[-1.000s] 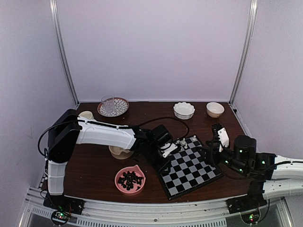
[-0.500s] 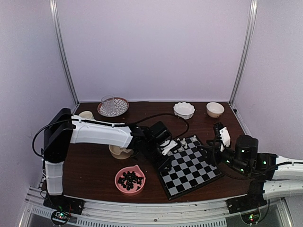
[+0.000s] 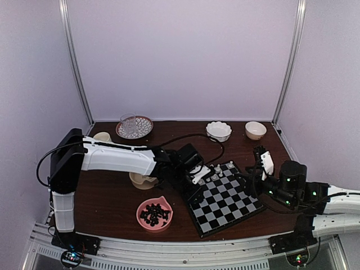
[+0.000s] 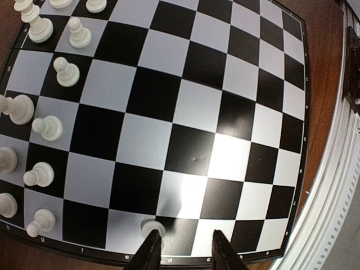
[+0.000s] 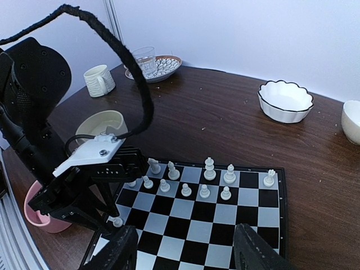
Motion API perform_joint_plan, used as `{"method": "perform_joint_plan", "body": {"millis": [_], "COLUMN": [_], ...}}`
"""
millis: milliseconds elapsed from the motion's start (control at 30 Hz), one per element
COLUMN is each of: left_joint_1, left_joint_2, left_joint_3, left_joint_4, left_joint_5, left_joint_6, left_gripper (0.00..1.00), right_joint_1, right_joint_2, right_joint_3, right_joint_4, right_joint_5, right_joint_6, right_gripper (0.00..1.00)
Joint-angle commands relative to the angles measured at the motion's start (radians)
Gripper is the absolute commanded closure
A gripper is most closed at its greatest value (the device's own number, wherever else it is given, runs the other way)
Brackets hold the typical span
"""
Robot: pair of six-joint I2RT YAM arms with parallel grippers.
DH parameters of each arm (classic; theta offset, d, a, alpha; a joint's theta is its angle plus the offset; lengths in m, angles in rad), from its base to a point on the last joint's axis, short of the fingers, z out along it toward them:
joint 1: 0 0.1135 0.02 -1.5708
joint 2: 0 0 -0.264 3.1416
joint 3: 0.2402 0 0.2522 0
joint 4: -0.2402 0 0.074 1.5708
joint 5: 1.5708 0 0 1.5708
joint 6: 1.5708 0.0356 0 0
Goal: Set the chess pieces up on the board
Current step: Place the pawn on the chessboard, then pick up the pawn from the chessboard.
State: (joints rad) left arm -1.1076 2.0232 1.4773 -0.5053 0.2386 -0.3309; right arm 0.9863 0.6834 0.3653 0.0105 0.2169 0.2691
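left gripper (image 4: 185, 248) jaws released, pawn (image 4: 153, 227) standing just beside one finger; lift straight up, no nudge; right gripper (image 5: 186, 247) jaws released

board (image 3: 225, 197) is black and pale white checks with a thin dark border, and the chess pieces (image 4: 66, 72) on it are cream-white. table (image 3: 107, 197) is dark reddish-brown wood. pink bowl (image 3: 140, 220) holds black pieces (image 3: 154, 214). scalloped bowl (image 5: 285, 101) is white with a dark rim, mug (image 5: 99, 80) is cream, plate (image 5: 171, 61) has a dark lattice pattern. left arm (image 3: 118, 160) is white and black.
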Motion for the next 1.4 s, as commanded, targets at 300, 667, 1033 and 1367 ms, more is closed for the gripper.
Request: {"method": "perform_joint_plan", "body": {"millis": [300,667,1033,1367], "left_joint_1": [0.026,0.250,0.298,0.298], "left_joint_2": [-0.326,-0.619,-0.800,-0.844], "left_joint_3": [-0.256,-0.554,-0.708,-0.729], "left_joint_4": [0.200,0.356,0.423,0.406], "left_joint_5": [-0.206,-0.323,-0.514,-0.587], "left_joint_6": [0.010,-0.078,-0.085,-0.109], "left_gripper": [0.68,0.68,0.65,0.49], "right_joint_1": [-0.003,0.081,0.171,0.175], "right_joint_2": [0.045,0.486,0.829,0.935], "right_joint_3": [0.001,0.215,0.482,0.539], "right_joint_4": [0.011,-0.022,-0.163,-0.186], "right_joint_5": [-0.090,-0.169,-0.144,-0.134], "right_joint_6": [-0.025,-0.043,-0.052,-0.053], "right_gripper": [0.40,0.48,0.53,0.60]}}
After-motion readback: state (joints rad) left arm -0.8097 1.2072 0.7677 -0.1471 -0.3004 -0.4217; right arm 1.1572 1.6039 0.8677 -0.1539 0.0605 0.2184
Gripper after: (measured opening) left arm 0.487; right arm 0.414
